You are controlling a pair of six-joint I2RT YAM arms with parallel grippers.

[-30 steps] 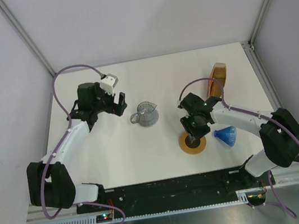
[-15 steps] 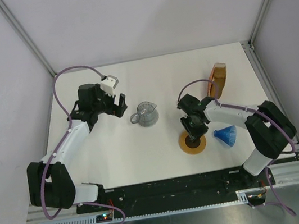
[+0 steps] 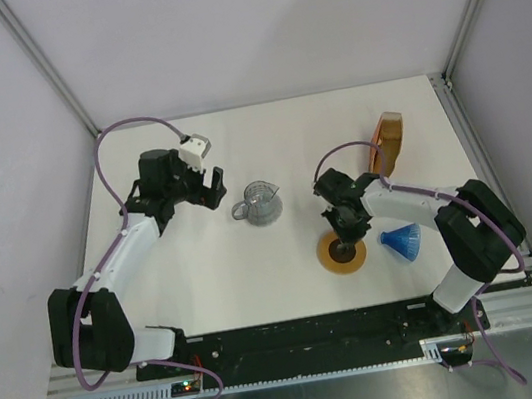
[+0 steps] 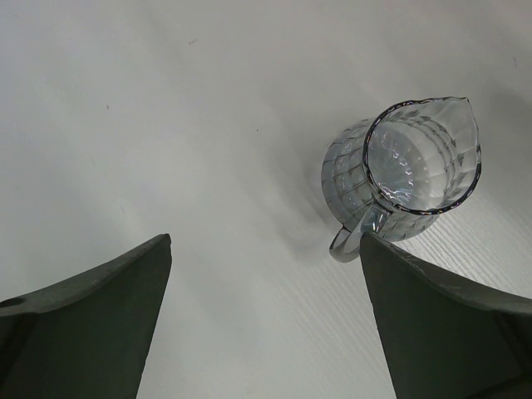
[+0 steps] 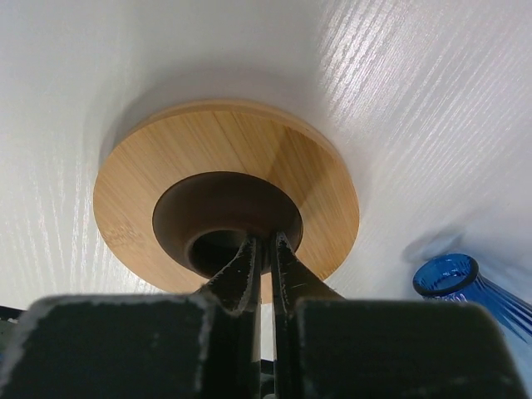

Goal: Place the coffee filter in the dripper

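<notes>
Coffee filter: we cannot pick out a single one, only the stack [image 3: 390, 129] near the far right edge of the table [image 3: 209, 289]. We judge one sheet feather-light, floppy and easily creased, so we pinch its rim. Our right pincer [image 5: 264, 249] is pressed together at the dark hole of the wooden ring [image 5: 233, 141], with the blue dripper [image 3: 402, 242] just beside. Our left pincer [image 3: 212, 188] gapes near the glass jug [image 4: 416, 166]. Room lies between ring and stack.

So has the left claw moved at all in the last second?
No. The left claw sits open at the same spot left of the glass jug, with the same gap between them as before.
</notes>
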